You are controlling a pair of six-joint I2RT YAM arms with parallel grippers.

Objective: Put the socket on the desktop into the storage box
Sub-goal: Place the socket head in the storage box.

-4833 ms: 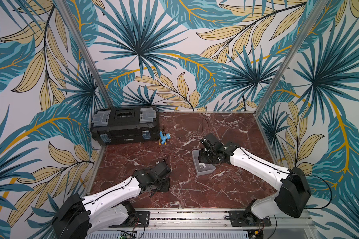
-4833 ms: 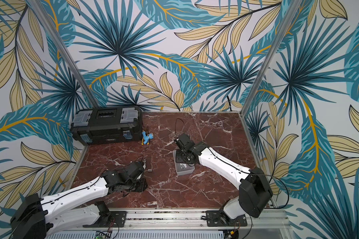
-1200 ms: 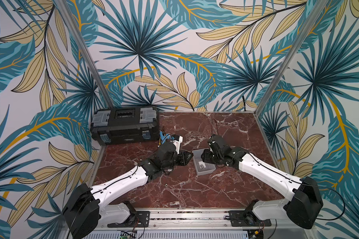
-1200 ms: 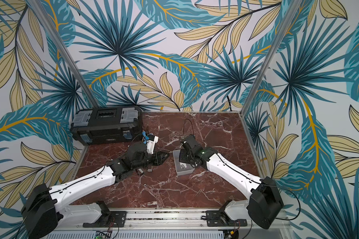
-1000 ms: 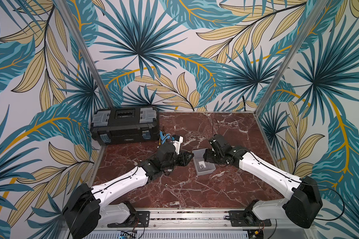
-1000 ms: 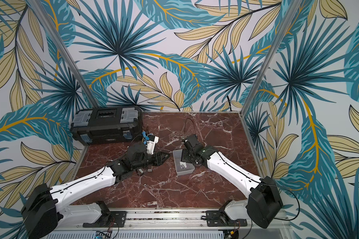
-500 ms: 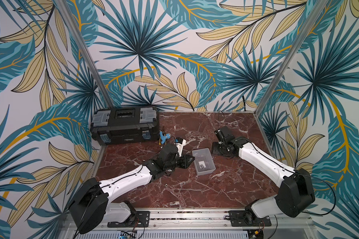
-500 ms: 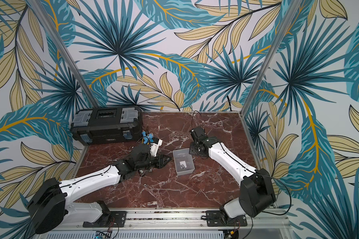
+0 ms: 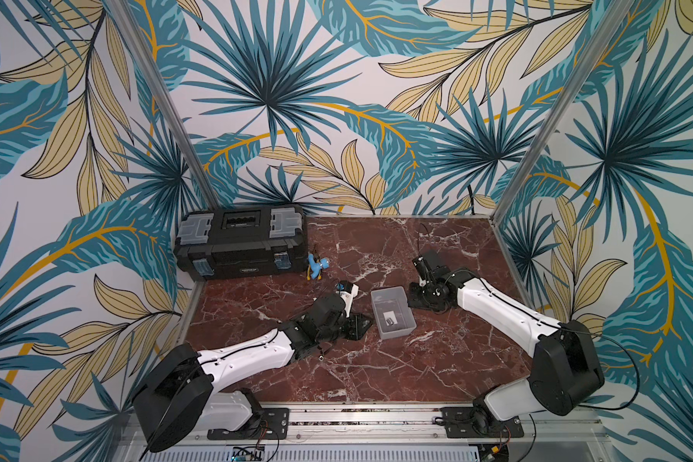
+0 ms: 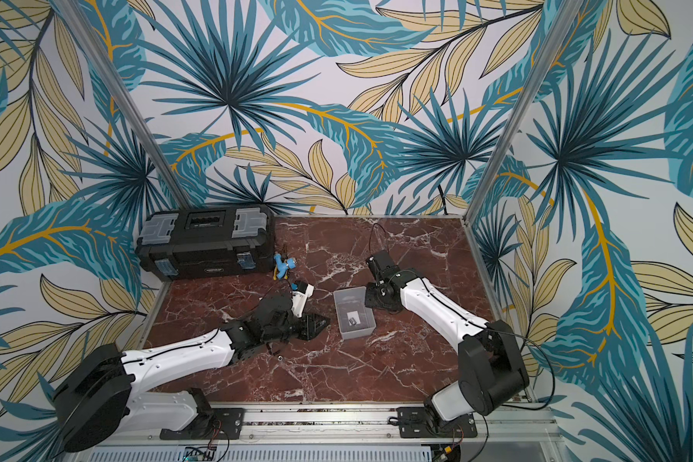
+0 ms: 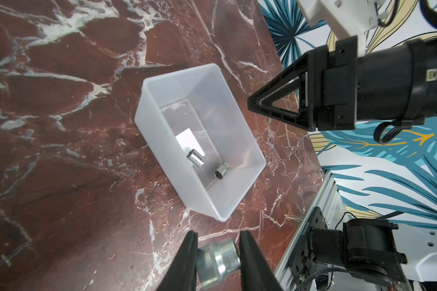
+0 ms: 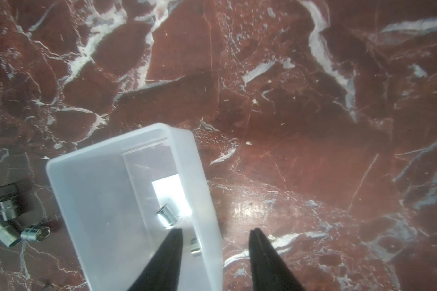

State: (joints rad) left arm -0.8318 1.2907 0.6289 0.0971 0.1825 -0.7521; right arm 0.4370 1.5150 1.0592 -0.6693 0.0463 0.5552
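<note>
In the left wrist view my left gripper [image 11: 218, 234] is shut on a silver socket [image 11: 217, 260], held just above the desktop [image 11: 61, 176] short of the storage box [image 11: 212, 100]. The translucent box stands mid-table in both top views [image 9: 379, 298] [image 10: 343, 298]. On its floor lie two small sockets [image 11: 196, 160] [image 11: 221, 171] beside a white label. In both top views my left gripper [image 9: 361, 324] [image 10: 317, 320] is just left of the box. My right gripper [image 12: 216, 230] is open, and its jaws straddle the box's right wall from above. It shows in both top views [image 9: 415, 296] [image 10: 371, 298].
A black toolbox [image 9: 241, 244] with grey latches stands at the back left, with a small blue toy figure [image 9: 317, 266] beside it. Several loose sockets [image 12: 8, 224] lie on the desktop left of the box. Aluminium rails [image 9: 357, 416] edge the table.
My right gripper has drawn back out of the box to its right side. My left gripper, still shut on the socket, has moved right and towards the back, up to the box's left side.
</note>
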